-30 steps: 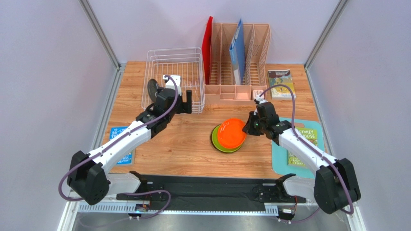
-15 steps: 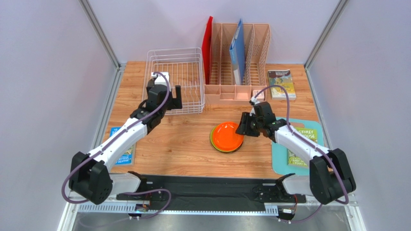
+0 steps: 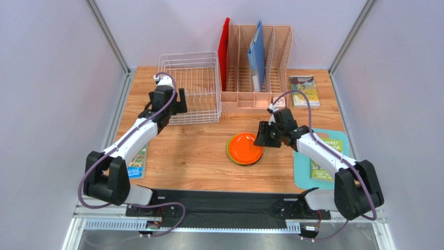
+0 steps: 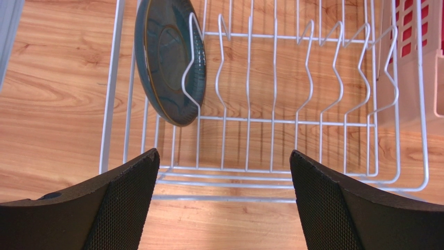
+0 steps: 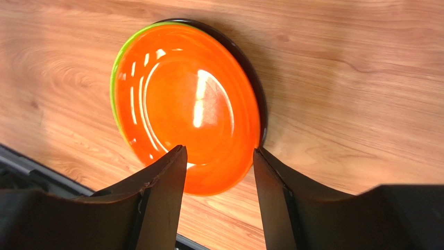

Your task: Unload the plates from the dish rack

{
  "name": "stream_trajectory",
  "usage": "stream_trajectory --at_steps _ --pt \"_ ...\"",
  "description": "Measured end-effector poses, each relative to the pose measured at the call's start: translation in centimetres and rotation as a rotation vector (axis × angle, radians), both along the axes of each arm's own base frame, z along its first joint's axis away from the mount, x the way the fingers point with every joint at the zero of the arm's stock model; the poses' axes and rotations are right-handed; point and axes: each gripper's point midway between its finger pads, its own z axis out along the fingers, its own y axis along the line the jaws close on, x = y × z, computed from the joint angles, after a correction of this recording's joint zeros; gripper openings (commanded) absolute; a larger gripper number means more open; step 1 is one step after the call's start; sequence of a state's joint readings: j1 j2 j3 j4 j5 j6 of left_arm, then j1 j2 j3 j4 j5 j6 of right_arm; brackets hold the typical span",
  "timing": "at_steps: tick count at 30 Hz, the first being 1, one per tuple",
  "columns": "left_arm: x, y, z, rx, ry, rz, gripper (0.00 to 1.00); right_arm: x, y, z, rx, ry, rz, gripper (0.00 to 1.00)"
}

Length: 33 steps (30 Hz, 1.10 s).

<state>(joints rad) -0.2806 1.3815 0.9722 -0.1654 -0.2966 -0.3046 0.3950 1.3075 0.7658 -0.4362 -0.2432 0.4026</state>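
Your left gripper is gaping wide before the teal-grey plate; your right gripper is straddling the orange plate, parted.

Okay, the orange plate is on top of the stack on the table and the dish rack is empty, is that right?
Not quite: the dish rack is not empty. The left wrist view shows a dark teal plate standing on edge in it. The orange plate does top the stack on the table.
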Motion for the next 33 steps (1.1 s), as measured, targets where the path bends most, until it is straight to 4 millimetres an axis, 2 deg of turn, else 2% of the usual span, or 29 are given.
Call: stream_trajectory --at_steps 6,9,13,18,23,27,32,33 --pt "2.4 0.8 0.1 0.005 -0.016 0.032 1.00 0.7 -2.8 0.3 -0.142 -0.026 -0.096 0.56" --pt "3.7 1.7 -0.3 0.031 -0.012 0.059 0.99 0.8 -4.1 1.3 -0.187 -0.066 -0.138 0.56" --pt "6.1 3.0 -0.6 0.059 -0.017 0.104 0.95 1.2 -4.7 2.3 -0.200 -0.106 -0.164 0.56" --pt "8.0 4.5 -0.8 0.094 -0.027 0.147 0.90 1.3 -4.9 2.3 -0.215 -0.113 -0.170 0.56" --pt "9.3 5.1 -1.6 0.124 -0.023 0.171 0.81 1.5 -4.9 1.5 -0.231 -0.090 -0.165 0.56" --pt "9.4 5.3 -2.5 0.137 -0.007 0.178 0.69 1.4 -5.0 1.0 -0.242 -0.073 -0.160 0.56" --pt "9.7 5.7 -2.9 0.140 -0.007 0.196 0.60 1.4 -5.0 0.9 -0.244 -0.073 -0.157 0.56" --pt "9.7 5.8 -2.9 0.140 -0.010 0.199 0.53 1.4 -5.0 0.9 -0.245 -0.074 -0.156 0.56"
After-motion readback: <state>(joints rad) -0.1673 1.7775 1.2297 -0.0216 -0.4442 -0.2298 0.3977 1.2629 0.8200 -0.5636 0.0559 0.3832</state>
